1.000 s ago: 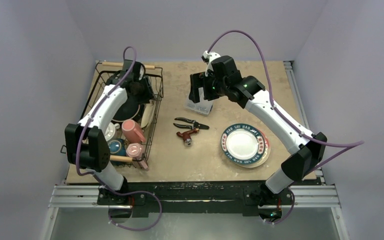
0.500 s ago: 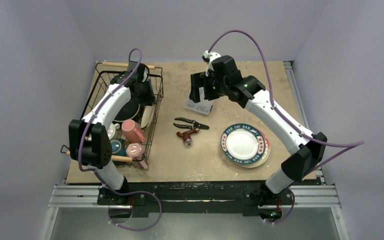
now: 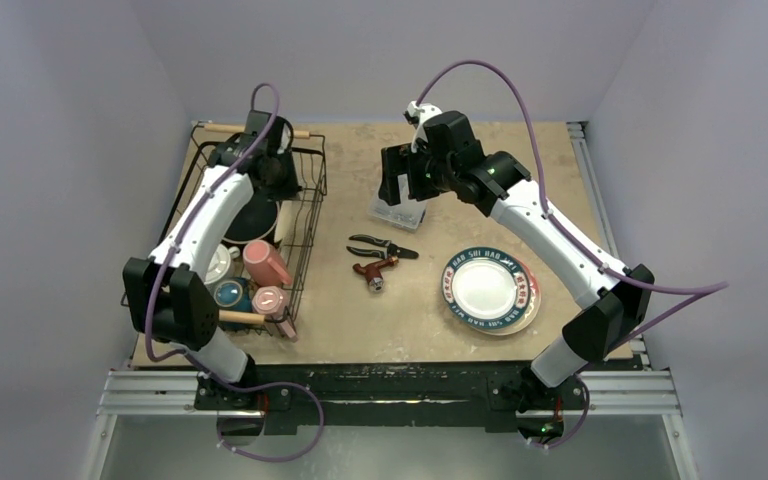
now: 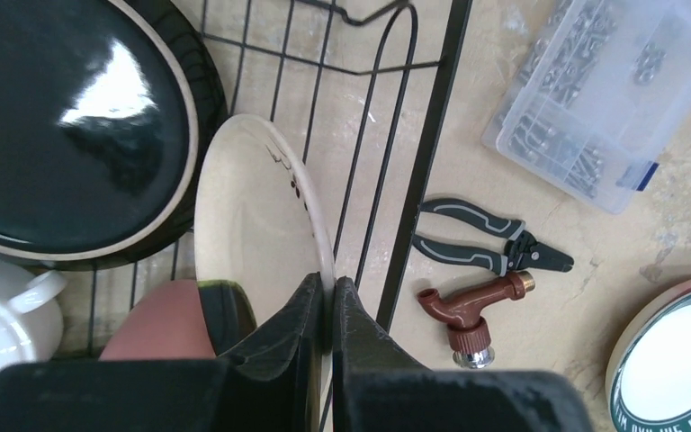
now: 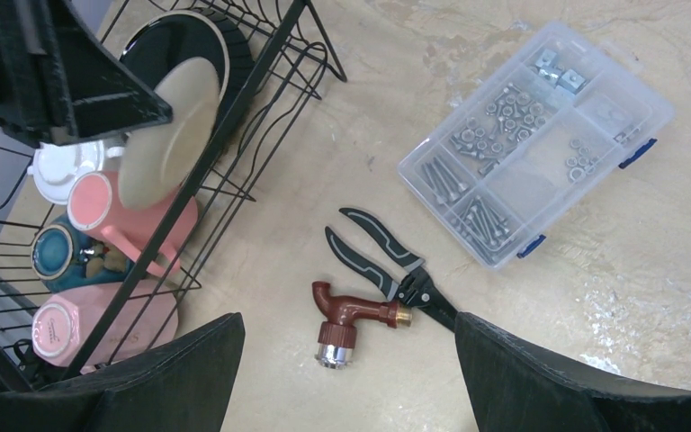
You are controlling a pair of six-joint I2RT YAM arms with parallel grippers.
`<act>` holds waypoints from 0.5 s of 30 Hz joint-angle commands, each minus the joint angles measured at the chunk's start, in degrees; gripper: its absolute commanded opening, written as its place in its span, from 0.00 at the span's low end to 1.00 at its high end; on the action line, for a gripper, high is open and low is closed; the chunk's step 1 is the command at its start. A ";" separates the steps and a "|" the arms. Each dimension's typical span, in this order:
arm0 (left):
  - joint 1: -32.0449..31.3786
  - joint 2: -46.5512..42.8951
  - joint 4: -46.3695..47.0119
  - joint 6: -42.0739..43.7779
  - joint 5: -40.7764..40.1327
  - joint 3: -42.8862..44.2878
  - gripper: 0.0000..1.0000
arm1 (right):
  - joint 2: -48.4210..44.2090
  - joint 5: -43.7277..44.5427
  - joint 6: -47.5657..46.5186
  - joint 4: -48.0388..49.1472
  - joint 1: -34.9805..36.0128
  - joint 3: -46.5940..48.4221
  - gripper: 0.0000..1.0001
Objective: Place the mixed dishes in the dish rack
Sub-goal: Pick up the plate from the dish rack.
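The black wire dish rack [image 3: 312,195] stands at the left. My left gripper [image 4: 328,283] is shut on the rim of a small cream saucer [image 4: 252,225], held on edge inside the rack next to its right wall; the right wrist view also shows the saucer [image 5: 180,121]. Beside it lies a dark-glazed bowl [image 4: 72,126]. Two pink mugs [image 3: 265,262] and a white cup [image 3: 222,262] lie in the rack's near half. A teal-patterned plate [image 3: 488,288] sits on a red-rimmed one on the table. My right gripper [image 5: 349,360] hangs open, high above the tools.
A clear plastic box of screws [image 5: 535,148] sits mid-table at the back. Black pliers [image 5: 387,265] and a brown tap fitting [image 5: 351,319] lie between the rack and the plates. The rack's wooden handles [image 3: 245,318] cross its near and far ends.
The left jaws have closed on the saucer's rim. In the top view the saucer no longer shows leaning at the rack's right wall. The right arm has not moved.
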 commanded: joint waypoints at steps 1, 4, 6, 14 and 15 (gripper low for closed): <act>0.38 -6.76 -4.14 2.52 -6.28 5.95 0.00 | -0.34 0.48 -0.29 0.28 -0.31 1.72 0.88; 0.33 -10.34 -4.61 2.56 -4.93 7.88 0.00 | -0.44 0.99 -0.25 0.28 -0.28 1.59 0.88; 0.32 -12.92 -3.48 1.89 -1.31 8.95 0.00 | -0.51 1.99 0.13 0.11 -0.40 1.65 0.88; -6.03 -19.14 10.55 -4.51 19.82 5.93 0.00 | -5.15 10.01 5.82 0.59 -5.97 -0.15 0.88; -8.08 -18.73 11.85 -4.46 21.07 5.79 0.00 | -5.74 12.89 6.27 0.25 -6.74 0.00 0.88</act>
